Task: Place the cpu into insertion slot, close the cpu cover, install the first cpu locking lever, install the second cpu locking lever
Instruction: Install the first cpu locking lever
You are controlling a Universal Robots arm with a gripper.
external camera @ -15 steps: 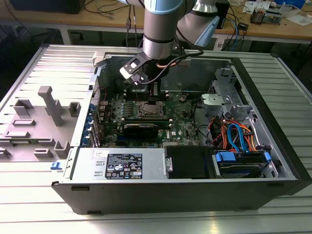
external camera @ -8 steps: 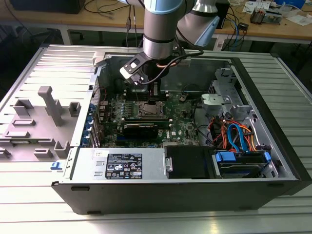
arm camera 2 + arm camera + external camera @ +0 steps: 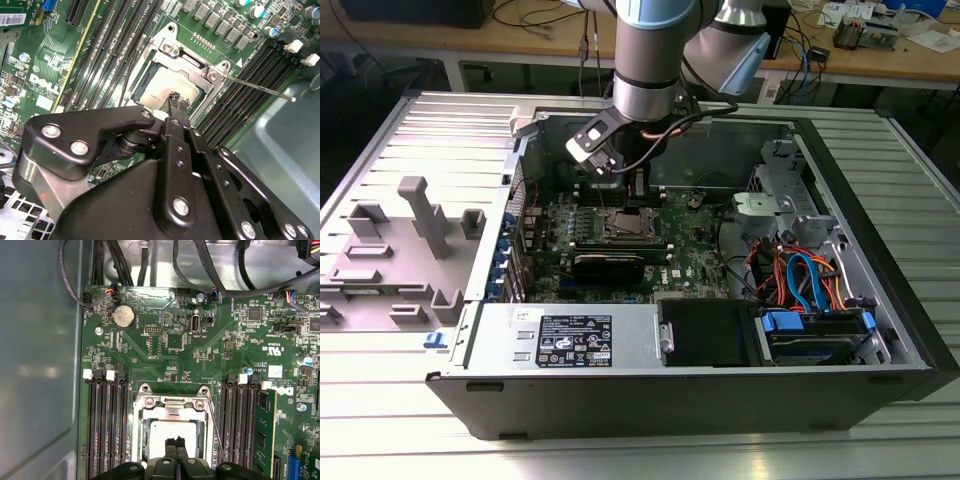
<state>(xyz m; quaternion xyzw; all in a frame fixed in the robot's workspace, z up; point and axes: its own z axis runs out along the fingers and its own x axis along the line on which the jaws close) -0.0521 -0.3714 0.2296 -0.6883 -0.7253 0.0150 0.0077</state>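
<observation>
Now we see the gripper [image 3: 175, 445] low over the slot [image 3: 628, 226], its fingers pressed together with nothing between them. The cpu [image 3: 160, 432] lies in the slot, and the cover [image 3: 138, 432] seems to lie flat around it. One thin lever [image 3: 260, 90] reaches out over the memory slots [image 3: 250, 65].

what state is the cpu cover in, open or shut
Shut: the cpu cover lies flat on the insertion slot, the cpu showing through its window.

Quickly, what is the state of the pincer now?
Pincer: closed, tips together over the cpu, nothing seen between them.
</observation>
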